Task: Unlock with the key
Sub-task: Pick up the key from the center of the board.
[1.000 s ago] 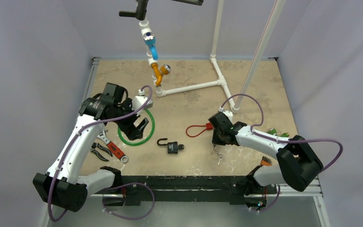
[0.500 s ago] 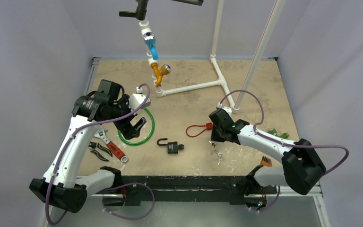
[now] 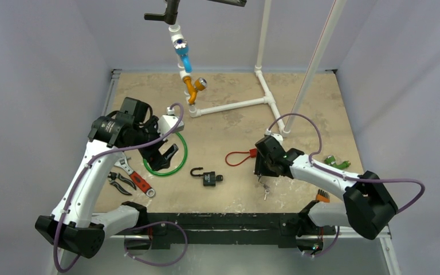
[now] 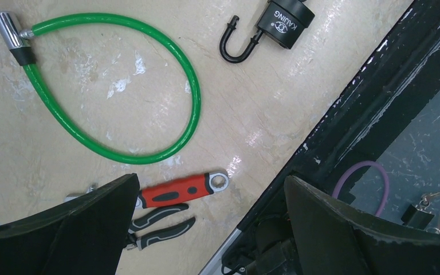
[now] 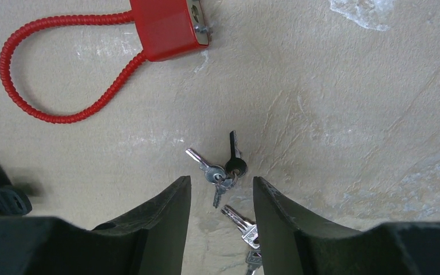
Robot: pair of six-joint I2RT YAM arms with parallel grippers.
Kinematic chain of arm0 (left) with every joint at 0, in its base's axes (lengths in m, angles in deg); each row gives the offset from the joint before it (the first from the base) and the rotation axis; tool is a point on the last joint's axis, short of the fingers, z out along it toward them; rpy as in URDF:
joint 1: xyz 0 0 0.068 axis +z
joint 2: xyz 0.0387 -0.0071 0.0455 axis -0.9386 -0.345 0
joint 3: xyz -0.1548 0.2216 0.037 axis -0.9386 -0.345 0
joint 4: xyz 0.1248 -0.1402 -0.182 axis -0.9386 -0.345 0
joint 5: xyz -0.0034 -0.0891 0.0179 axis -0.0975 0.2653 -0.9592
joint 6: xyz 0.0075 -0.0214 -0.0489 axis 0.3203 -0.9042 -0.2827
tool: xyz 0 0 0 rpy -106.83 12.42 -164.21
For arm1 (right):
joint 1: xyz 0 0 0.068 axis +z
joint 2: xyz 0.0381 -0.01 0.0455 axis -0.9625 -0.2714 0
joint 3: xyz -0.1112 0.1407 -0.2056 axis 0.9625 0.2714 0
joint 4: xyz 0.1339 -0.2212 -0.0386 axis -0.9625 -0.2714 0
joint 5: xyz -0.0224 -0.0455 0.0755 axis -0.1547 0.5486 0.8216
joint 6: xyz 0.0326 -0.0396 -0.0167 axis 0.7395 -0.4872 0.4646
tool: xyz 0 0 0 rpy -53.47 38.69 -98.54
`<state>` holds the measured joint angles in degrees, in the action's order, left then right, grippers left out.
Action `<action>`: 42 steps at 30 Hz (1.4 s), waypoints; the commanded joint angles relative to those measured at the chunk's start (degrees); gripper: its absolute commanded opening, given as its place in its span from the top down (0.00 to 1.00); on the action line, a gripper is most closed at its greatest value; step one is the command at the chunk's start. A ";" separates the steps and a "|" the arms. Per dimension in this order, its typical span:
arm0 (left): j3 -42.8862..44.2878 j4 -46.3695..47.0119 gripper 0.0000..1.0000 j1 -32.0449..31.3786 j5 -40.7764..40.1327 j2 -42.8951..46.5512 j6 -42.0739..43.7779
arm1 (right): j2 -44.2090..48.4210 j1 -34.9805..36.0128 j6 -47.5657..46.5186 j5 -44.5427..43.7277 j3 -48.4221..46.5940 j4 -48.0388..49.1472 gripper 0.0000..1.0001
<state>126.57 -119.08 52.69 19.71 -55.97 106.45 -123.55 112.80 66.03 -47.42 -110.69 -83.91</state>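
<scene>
A black padlock lies on the table with its shackle sprung open at one end. A small ring of keys lies flat on the table, with two more keys just below it. My right gripper hovers right over them, open, with the keys between its fingertips and none gripped. My left gripper hangs wide open and empty above the green cable lock, left of the padlock.
A red cable lock lies just beyond the keys. A red-handled wrench and pliers lie near the front left. White pipe frame stands at the back. The black front rail borders the table.
My right gripper went from shut to open while staying over the keys, which now lie loose on the table. The left arm drew back slightly to the left, and its jaws opened a little wider.
</scene>
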 commanded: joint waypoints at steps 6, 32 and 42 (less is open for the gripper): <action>0.03 0.62 0.00 -0.54 0.17 1.97 -0.63 | -1.97 -0.23 2.61 0.76 1.68 1.61 0.62; -0.24 1.33 0.00 -0.72 0.26 1.75 -1.39 | -5.21 -0.23 2.85 0.28 2.86 4.92 1.00; -0.99 -1.40 0.00 -4.12 1.11 4.09 4.02 | -2.37 -0.25 -0.97 2.21 -0.38 4.04 1.00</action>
<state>125.15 -118.58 50.44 20.13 -54.57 106.45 -127.11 112.69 67.62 -46.26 -109.01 -77.96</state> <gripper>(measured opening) 0.998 0.008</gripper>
